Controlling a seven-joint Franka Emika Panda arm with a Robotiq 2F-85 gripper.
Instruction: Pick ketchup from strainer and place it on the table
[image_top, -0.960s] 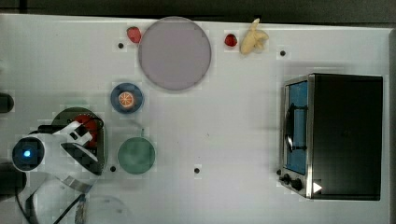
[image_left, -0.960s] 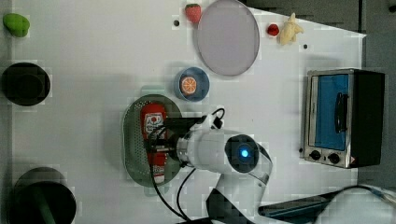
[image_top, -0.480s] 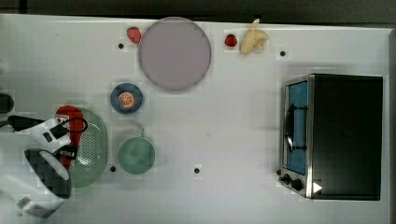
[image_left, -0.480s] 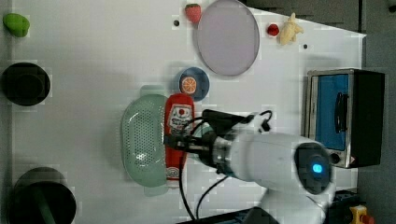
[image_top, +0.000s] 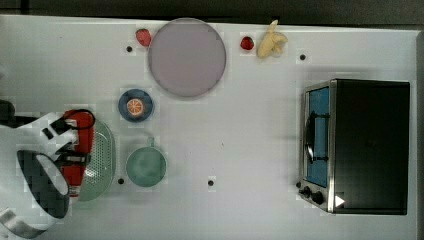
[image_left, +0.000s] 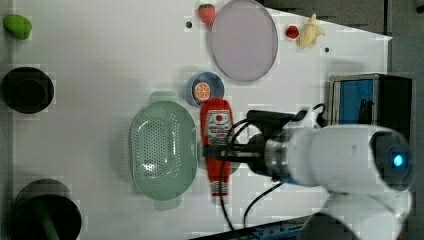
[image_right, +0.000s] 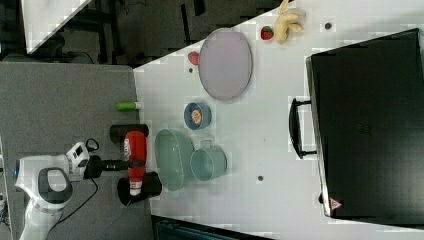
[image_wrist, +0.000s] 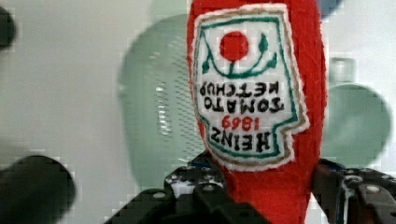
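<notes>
My gripper (image_left: 216, 152) is shut on the ketchup (image_left: 216, 125), a red bottle with a white label, gripping it around its narrower half. The bottle hangs in the air, lifted clear of the pale green strainer (image_left: 162, 150). In the left view it lies just right of the strainer; in the top view the ketchup (image_top: 79, 142) overlaps the left rim of the strainer (image_top: 102, 165). In the wrist view the ketchup (image_wrist: 254, 93) sits between the black fingers (image_wrist: 196, 189), with the strainer (image_wrist: 154, 107) far below. The white table (image_top: 240, 140) lies underneath.
A teal cup (image_top: 146, 166) stands beside the strainer. A small blue bowl (image_top: 135, 105) with an orange slice and a large grey-lilac plate (image_top: 186, 56) lie further off. Strawberries (image_top: 143, 36), a banana (image_top: 271, 44) and a toaster oven (image_top: 357, 145) occupy the far side.
The ketchup lay in the strainer a second ago. The gripper has lifted it out and carried it to the strainer's right in the left view, and is still moving.
</notes>
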